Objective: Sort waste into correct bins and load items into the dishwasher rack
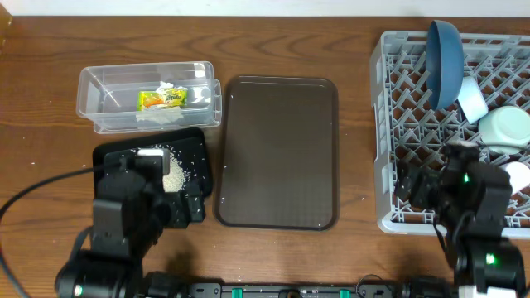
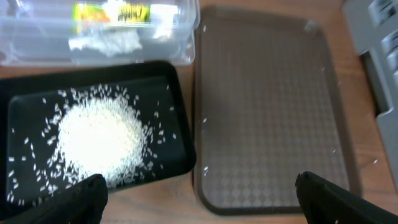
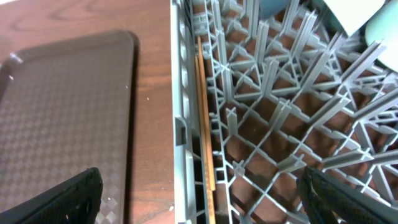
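The clear tub (image 1: 99, 91) holds the yellow-green snack wrapper (image 1: 163, 98) and white tissue (image 1: 161, 116); both also show in the left wrist view (image 2: 112, 12). The black tray (image 1: 195, 153) holds a heap of rice (image 1: 172, 171) (image 2: 99, 140). The grey rack (image 1: 389, 124) holds the dark blue bowl (image 1: 445, 62) on edge, a pale light blue bowl (image 1: 472, 99), the mint-green bowl (image 1: 505, 128) and a pale cup (image 1: 517, 174). Two chopsticks (image 3: 204, 124) lie along the rack's left wall. My left gripper (image 2: 199, 202) is open and empty over the black tray's near right corner. My right gripper (image 3: 199, 193) is open and empty over the rack's left edge (image 3: 180, 124).
The large brown serving tray (image 1: 277, 153) lies between the bins and the rack, with a few stray rice grains on it (image 2: 261, 112). Wooden table (image 1: 356, 124) shows around everything. A black cable (image 1: 41, 186) runs at the left.
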You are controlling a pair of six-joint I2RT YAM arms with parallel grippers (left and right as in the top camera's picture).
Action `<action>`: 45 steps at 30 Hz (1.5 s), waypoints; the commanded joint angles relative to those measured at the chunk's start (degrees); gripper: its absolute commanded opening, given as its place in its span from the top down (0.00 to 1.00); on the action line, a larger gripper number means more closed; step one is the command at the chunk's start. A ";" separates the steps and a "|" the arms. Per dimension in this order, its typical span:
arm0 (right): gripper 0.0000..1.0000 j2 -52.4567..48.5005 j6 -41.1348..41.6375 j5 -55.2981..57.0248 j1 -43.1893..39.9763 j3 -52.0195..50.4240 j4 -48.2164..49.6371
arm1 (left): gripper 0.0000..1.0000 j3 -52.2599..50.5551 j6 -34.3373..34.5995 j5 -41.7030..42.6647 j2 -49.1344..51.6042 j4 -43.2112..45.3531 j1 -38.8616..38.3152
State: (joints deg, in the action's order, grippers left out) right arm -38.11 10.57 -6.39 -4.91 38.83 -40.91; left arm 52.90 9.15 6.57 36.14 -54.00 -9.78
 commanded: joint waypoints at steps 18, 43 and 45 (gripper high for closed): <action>0.01 3.23 1.60 0.37 0.85 -1.92 -11.02 | 0.00 -0.57 0.09 -1.03 -2.54 0.13 0.00; 0.01 17.94 -1.01 4.46 4.76 -7.98 -6.03 | 0.00 -0.57 0.09 -1.03 -2.54 0.13 0.00; 0.01 22.99 -1.03 3.82 5.18 -12.33 -1.57 | 0.01 -0.57 0.11 -1.03 -2.54 0.13 0.00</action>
State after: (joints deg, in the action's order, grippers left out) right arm -19.92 10.26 -3.36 -0.51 30.89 -44.71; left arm 52.80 9.15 6.02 33.65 -53.89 -9.78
